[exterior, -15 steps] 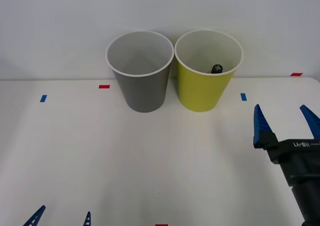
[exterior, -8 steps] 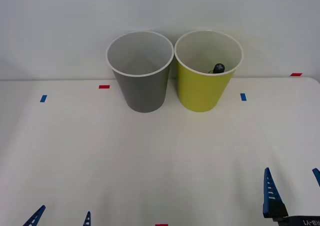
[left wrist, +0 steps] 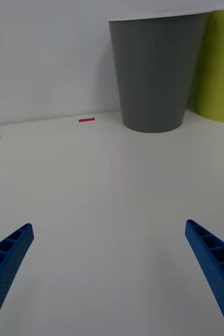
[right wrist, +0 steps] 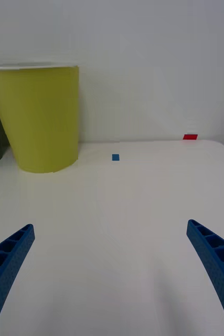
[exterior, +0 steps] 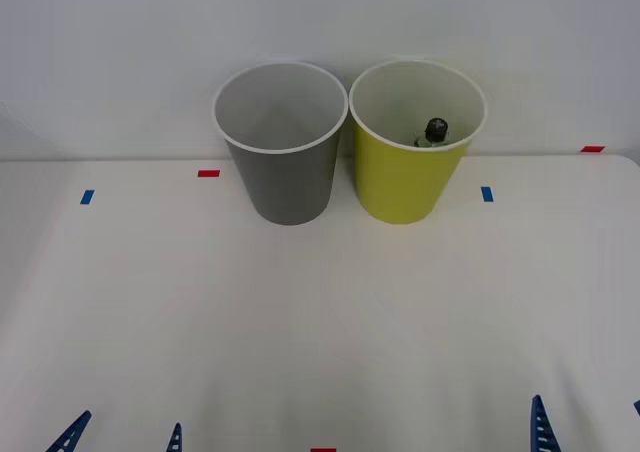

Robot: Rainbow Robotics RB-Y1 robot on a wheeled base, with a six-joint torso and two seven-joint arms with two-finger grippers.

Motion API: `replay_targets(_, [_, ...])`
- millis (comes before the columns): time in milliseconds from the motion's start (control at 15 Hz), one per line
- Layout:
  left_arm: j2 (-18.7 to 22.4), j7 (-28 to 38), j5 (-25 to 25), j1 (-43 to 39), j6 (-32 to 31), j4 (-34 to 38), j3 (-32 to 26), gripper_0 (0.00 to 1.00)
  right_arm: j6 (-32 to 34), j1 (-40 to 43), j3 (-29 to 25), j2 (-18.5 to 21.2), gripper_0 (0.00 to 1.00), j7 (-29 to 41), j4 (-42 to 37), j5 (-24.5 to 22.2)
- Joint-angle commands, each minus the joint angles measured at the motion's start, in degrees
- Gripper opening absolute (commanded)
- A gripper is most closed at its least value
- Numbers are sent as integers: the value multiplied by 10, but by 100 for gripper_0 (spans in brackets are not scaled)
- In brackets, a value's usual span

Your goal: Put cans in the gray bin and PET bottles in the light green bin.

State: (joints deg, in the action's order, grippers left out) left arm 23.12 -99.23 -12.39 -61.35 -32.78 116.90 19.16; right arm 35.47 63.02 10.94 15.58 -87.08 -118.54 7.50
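Green bottle in light green bin; gray bin beside it. White table, white wall behind. I see left gripper and right gripper both spread.

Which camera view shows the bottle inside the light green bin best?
The front view: it looks down into the light green bin, showing the bottle and its black cap. Both wrist views see the bin's outer wall from the side, not its inside.

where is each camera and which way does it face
Front view: above the arms, looking forward and down at the gray bin, green bin with the bottle inside; fingertips at the near edge.
Right wrist: low, facing the green bin; open right end effector.
Left wrist: low, facing the gray bin; open left end effector.
All share the bins.
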Motion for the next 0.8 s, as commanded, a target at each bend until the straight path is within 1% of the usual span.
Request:
replay_targets(67, [0, 0, 0, 0, 0, 0, 0, 100, 0, 18, 1, -1, 100, 9, 0, 0])
replay_targets(533, [0, 0, 0, 0, 0, 0, 0, 100, -5, 30, -5, -1, 100, 30, 1, 0])
replay_targets(800, [0, 0, 0, 0, 0, 0, 0, 100, -5, 30, -5, -1, 100, 30, 1, 0])
